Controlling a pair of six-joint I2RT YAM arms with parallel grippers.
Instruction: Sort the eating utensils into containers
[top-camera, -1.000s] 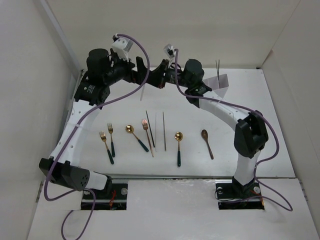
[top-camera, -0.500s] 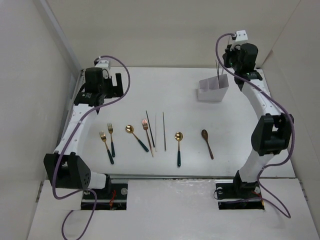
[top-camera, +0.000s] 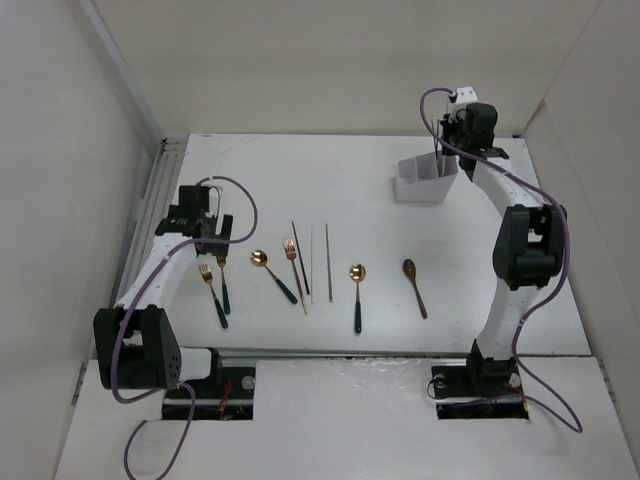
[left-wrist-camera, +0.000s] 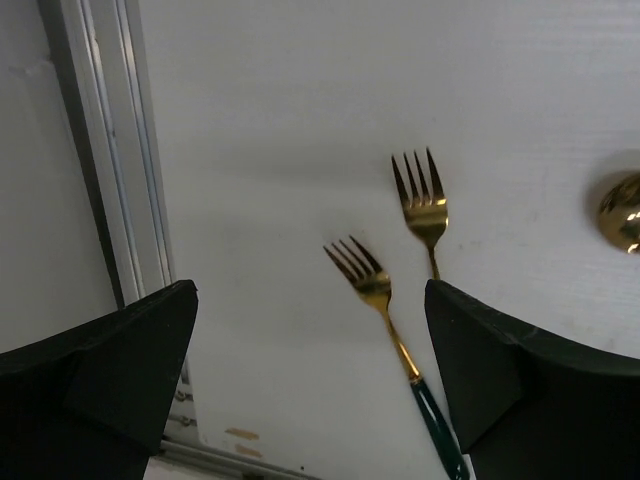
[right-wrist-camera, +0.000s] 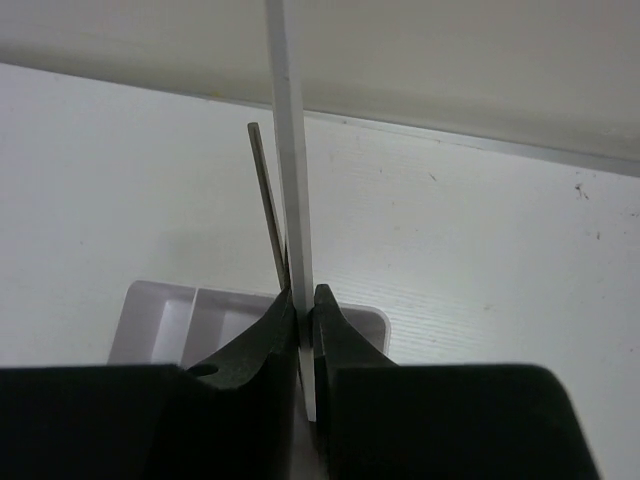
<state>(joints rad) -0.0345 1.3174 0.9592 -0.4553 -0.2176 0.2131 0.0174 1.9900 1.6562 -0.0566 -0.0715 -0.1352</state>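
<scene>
At the counter's far right corner, the right fingers (right-wrist-camera: 278, 325) pinch a pale thin chopstick (right-wrist-camera: 286, 150) upright above the white divided plastic box (right-wrist-camera: 160, 318), where two dark chopsticks (right-wrist-camera: 265, 200) already stand. The left fingers (left-wrist-camera: 480, 370) gape empty over two gold-headed, teal-handled forks (left-wrist-camera: 375, 290) near the left edge. The mid-counter utensil row (top-camera: 328, 262) awaits sorting.

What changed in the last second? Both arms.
Both arms left their meeting point at the far centre. The left fingers swung left and nearer, now open over the two forks. The right fingers swung right to the white box, shut on a pale chopstick. The row of utensils stayed put.
</scene>
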